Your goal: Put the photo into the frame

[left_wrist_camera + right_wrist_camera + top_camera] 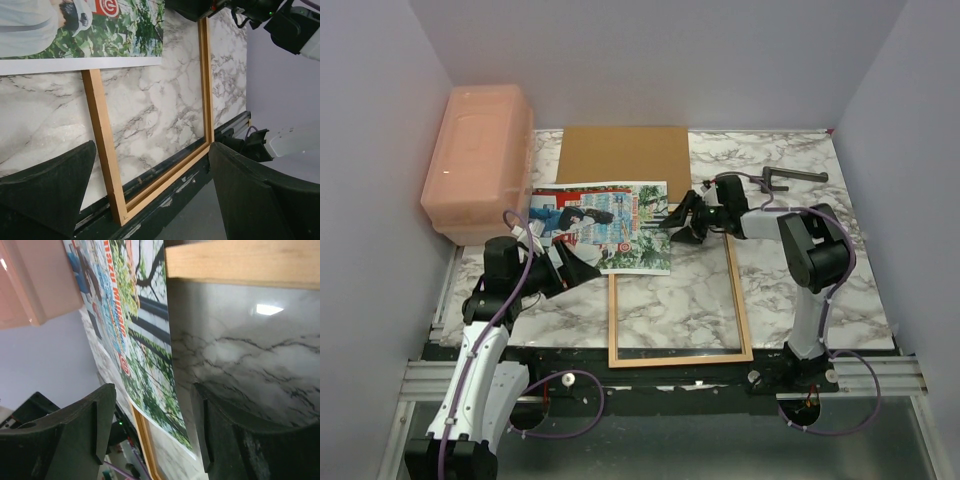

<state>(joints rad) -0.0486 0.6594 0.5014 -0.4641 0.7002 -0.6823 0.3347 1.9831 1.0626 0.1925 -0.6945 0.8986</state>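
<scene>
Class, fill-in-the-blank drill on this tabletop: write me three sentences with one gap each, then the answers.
1. The photo covers the far ___ corner of the frame.
2. The plastic box on the left side of the table is ___ in colour.
3. The left gripper and the right gripper are both ___, holding nothing.

Missing words: left; pink; open
</scene>
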